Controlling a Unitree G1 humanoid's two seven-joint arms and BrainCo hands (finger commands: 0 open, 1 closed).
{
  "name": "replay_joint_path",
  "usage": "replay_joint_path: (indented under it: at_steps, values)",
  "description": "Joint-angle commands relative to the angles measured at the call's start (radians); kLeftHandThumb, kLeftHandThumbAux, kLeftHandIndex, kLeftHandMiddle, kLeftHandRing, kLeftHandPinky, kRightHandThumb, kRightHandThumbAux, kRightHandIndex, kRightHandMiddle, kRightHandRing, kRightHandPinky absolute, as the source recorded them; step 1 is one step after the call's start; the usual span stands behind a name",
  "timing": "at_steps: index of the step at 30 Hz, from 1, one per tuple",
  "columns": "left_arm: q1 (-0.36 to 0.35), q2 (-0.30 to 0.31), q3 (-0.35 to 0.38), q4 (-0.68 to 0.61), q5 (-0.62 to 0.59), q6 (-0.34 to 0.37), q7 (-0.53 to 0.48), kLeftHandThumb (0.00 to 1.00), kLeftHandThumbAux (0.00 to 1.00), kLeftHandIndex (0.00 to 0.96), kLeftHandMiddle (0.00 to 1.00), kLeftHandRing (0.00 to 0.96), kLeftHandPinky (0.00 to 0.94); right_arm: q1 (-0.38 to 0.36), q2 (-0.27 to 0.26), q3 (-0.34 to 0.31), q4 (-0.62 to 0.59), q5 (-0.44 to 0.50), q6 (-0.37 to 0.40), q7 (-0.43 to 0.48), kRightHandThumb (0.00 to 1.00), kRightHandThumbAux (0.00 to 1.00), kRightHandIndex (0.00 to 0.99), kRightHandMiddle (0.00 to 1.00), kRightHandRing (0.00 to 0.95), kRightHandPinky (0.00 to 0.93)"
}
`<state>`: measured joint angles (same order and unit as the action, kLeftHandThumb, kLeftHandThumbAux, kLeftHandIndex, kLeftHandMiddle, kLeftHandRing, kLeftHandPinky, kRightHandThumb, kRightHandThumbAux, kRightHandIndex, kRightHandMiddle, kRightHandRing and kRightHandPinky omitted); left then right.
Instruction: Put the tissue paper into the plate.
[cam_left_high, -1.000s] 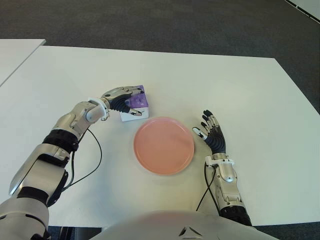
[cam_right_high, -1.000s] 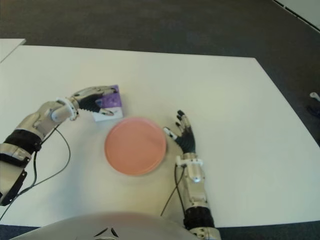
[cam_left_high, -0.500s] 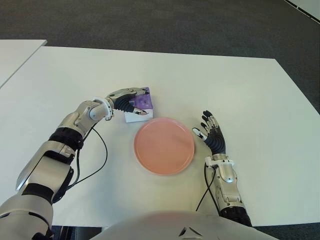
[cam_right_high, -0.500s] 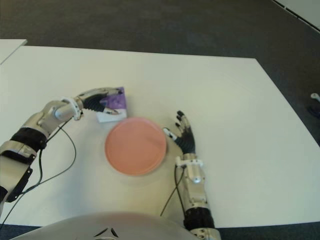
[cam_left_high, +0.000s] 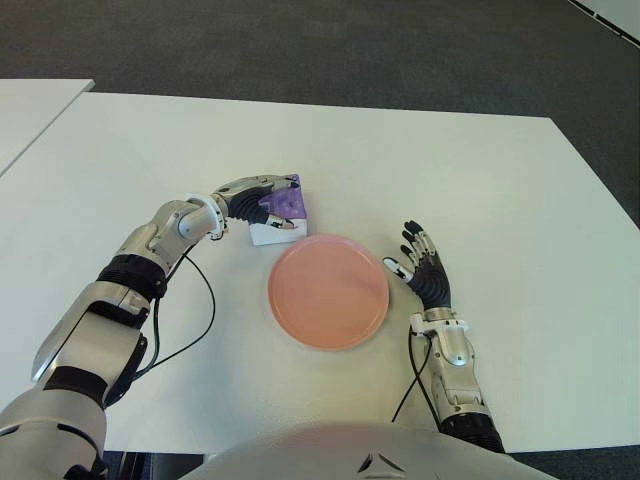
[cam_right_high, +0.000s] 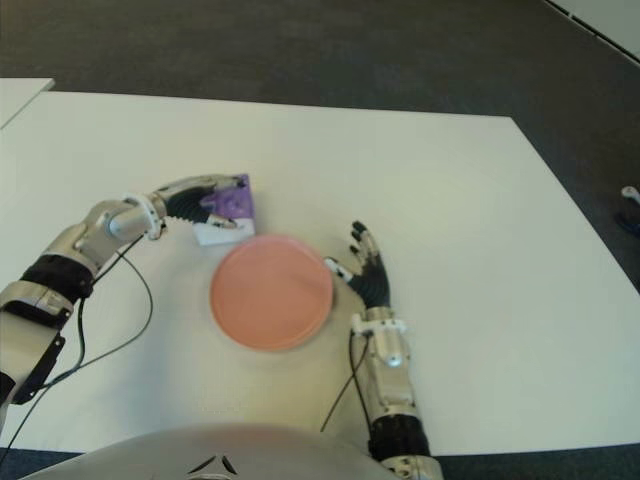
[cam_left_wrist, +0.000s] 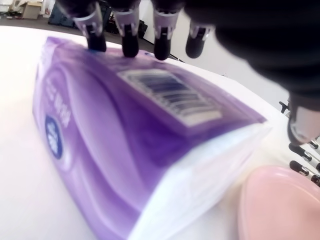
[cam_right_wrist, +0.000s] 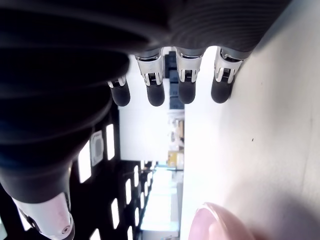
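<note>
A: What's the left hand (cam_left_high: 243, 194) doing?
B: Fingers spread over the purple plastic-wrapped tissue pack (cam_left_high: 279, 211), just left of and beyond the round pink plate (cam_left_high: 328, 292).

A: Any change?
B: Hand and pack shifted right towards the plate, then held; not in yet. The right hand (cam_left_high: 424, 274) lies spread right of the plate.

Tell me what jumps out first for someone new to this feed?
The pink plate at the table's centre stands out, with nothing in it. Just behind its left edge, the left hand is open at the purple tissue pack, fingers over its top. The right hand shows open beside the plate's right rim.
</note>
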<state>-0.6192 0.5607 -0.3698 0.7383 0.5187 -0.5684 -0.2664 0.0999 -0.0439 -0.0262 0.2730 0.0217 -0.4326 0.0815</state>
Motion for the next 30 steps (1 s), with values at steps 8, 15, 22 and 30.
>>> replay_joint_path:
  at_steps: [8,15,22,30]
  values:
    - [0.023,0.030,0.000,-0.042,0.040,0.012,0.033,0.071,0.400,0.000,0.000,0.000,0.000,0.007,-0.028,-0.010,0.093,0.030,0.001,0.061,0.000,0.721,0.000,0.000,0.000,0.000]
    - [0.026,0.047,0.006,-0.072,0.062,0.022,0.058,0.068,0.403,0.000,0.000,0.000,0.000,0.009,-0.034,-0.014,0.098,0.031,-0.002,0.071,0.000,0.710,0.000,0.000,0.000,0.000]
    - [0.025,0.079,-0.002,-0.100,0.116,0.044,0.097,0.056,0.415,0.000,0.000,0.000,0.000,0.013,-0.037,-0.018,0.101,0.030,-0.010,0.077,0.000,0.692,0.000,0.000,0.000,0.000]
    - [0.016,0.114,-0.067,-0.039,0.264,0.042,0.223,0.028,0.390,0.000,0.000,0.000,0.000,0.012,-0.043,-0.020,0.119,0.018,-0.047,0.080,0.000,0.673,0.000,0.000,0.000,0.000]
